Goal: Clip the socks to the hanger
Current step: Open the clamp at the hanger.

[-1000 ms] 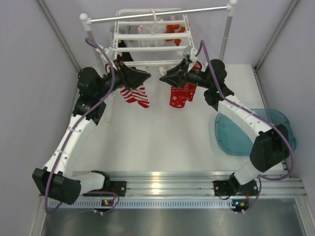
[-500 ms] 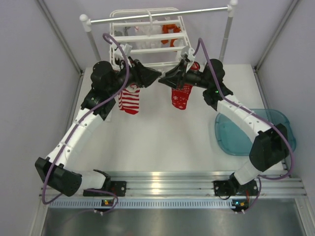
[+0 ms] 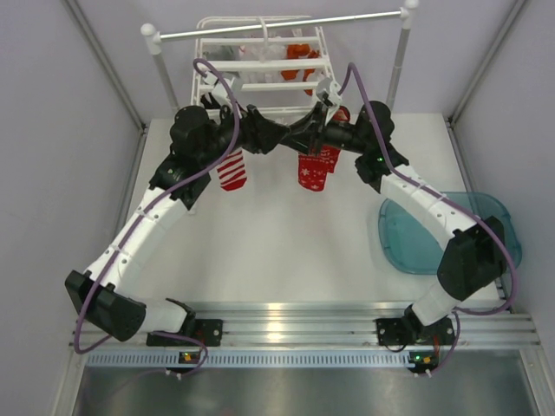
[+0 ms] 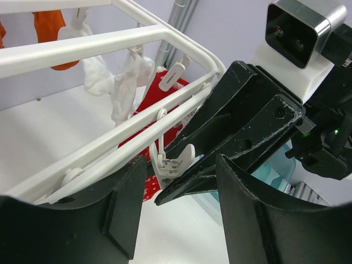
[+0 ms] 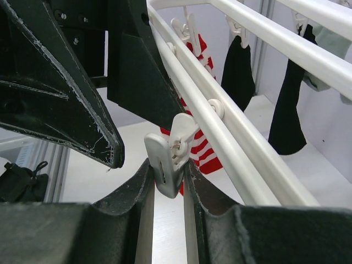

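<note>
hanger (image 3: pixel 260 87): its near bar is sitting right where both hands are meeting, almost tip to tip.
right hand (image 5: pixel 168 170): it's clenching a white clip (image 5: pixel 164 157) that is dangling under that bar, one finger pressing on each side.
left hand (image 4: pixel 181 170): it's half open, fingers closing on the white clip. The clip and the right hand's tip are showing just beyond its gap.
snowflake sock (image 3: pixel 312 169): red with white flecks, it's hanging off the near bar just below the right hand, above the counter (image 3: pixel 277 251).
striped sock (image 3: pixel 231 169): red and white, it's dangling from the same side of the frame, under the left hand.
dark socks (image 5: pixel 239 69): two are hanging from clips on bars farther back.
orange sock (image 3: pixel 303 54): it's hanging at the frame's far side.
rail (image 3: pixel 347 18): grey, standing on white posts, it's carrying the hanger by its hook.
tray (image 3: pixel 451 234): teal, it's lying on the counter's right side, well apart from it all.
</note>
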Robot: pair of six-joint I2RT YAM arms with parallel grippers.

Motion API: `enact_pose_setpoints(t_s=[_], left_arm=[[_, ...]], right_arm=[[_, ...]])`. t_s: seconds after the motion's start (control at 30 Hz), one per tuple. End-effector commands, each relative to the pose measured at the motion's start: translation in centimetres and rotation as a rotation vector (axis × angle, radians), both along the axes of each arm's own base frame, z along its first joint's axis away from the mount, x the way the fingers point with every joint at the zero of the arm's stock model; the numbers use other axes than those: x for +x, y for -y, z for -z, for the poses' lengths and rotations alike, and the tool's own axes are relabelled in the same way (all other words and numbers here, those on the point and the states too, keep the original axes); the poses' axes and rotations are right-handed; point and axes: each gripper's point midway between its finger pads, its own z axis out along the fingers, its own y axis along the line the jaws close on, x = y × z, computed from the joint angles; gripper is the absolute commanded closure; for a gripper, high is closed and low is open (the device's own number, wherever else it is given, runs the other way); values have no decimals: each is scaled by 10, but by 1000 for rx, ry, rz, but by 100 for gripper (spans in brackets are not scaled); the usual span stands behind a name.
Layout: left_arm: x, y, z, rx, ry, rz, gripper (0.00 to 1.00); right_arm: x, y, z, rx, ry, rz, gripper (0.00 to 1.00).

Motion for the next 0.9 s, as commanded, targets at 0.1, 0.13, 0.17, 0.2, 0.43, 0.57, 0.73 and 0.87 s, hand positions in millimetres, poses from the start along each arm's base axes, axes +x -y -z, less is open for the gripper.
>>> enact_pose_setpoints(t_s=[0.1, 0.13, 0.17, 0.2, 0.43, 0.57, 0.73, 0.87], left_arm=[[8, -5, -24, -29, 79, -52, 43], [9, -5, -25, -28, 82, -57, 43], [10, -5, -25, -26, 82, -61, 44], [13, -7, -25, -24, 82, -77, 44], [17, -6, -26, -23, 91, -93, 44], [19, -5, -25, -23, 87, -106, 45], [23, -7, -28, -48, 86, -133, 48], [24, -6, -29, -59, 86, -130, 60]], right_arm=[[-18, -8, -22, 22, 43, -70, 100], [-19, -9, -22, 22, 44, -73, 100], [-18, -9, -22, 21, 42, -73, 100], [-19, -9, -22, 21, 44, -73, 100], [-21, -10, -23, 19, 54, -79, 100], [-19, -13, -21, 13, 52, -74, 100], [-20, -13, -20, 4, 57, -75, 100], [-22, -14, -17, -2, 54, -80, 100]])
